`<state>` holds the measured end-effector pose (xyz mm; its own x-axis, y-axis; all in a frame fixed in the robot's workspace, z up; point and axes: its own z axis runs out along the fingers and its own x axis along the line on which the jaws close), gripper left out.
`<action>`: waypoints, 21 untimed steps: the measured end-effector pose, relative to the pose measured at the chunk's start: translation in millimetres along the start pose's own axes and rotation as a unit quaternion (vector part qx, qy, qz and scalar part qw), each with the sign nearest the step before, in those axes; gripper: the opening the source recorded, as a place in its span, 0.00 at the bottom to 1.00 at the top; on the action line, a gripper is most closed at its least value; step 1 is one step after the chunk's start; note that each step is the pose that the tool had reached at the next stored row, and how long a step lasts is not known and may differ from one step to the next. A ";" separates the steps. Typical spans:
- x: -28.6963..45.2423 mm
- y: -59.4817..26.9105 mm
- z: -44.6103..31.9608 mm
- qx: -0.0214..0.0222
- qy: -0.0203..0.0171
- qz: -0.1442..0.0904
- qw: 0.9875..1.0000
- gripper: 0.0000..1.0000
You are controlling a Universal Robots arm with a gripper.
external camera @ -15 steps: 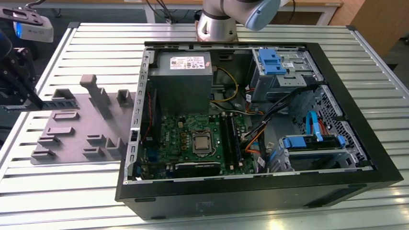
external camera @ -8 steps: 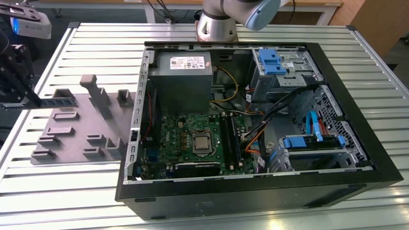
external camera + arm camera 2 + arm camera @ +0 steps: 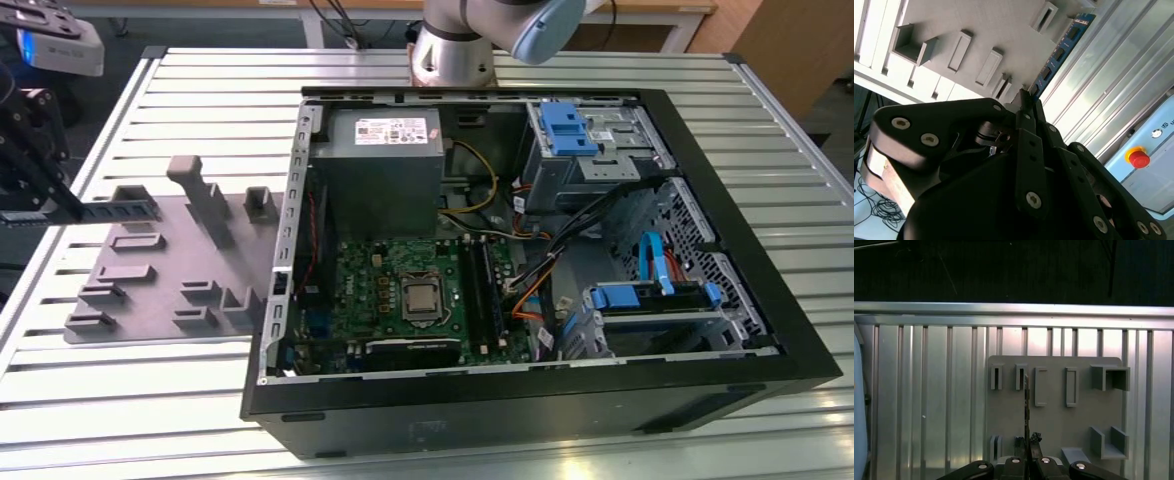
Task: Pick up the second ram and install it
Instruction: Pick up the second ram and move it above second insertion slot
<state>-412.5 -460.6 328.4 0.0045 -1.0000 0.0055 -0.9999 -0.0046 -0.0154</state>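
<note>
Jaws: pressed together on the middle of the second ram (image 3: 1060, 51), pinching it.
Ram place: held over the grey holder tray (image 3: 147, 270), at the exterior view's left, well apart from the computer case (image 3: 534, 400).
Step, by my judgement: pick-up done, install not yet.
Next calls for: a straight stick, square to the motherboard (image 3: 367, 290) slots.

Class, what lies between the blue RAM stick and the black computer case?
A grey slotted holder plate, in the exterior view; the gripper holds the blue RAM stick.

Shiny metal table (image 3: 200, 110), matt grey plastic tray (image 3: 1054, 425), matt black pincer (image 3: 1026, 97), smooth second ram (image 3: 1059, 52)
</note>
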 end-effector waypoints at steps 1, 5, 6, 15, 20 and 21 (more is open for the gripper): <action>0.0 0.0 -0.4 0.000 0.000 0.000 1.000 0.14; 0.0 0.0 -2.2 0.000 0.000 0.000 1.000 0.14; 0.0 0.0 -2.6 0.000 0.000 0.000 1.000 0.14; 0.0 -0.1 -7.1 0.000 0.000 0.000 1.000 0.14; 0.0 -0.1 -9.5 0.000 0.000 0.000 1.000 0.14; 0.0 -0.1 -10.0 0.000 0.000 0.000 1.000 0.14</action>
<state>-412.5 -460.6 338.4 0.0044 -1.0000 0.0055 -0.9999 -0.0045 -0.0156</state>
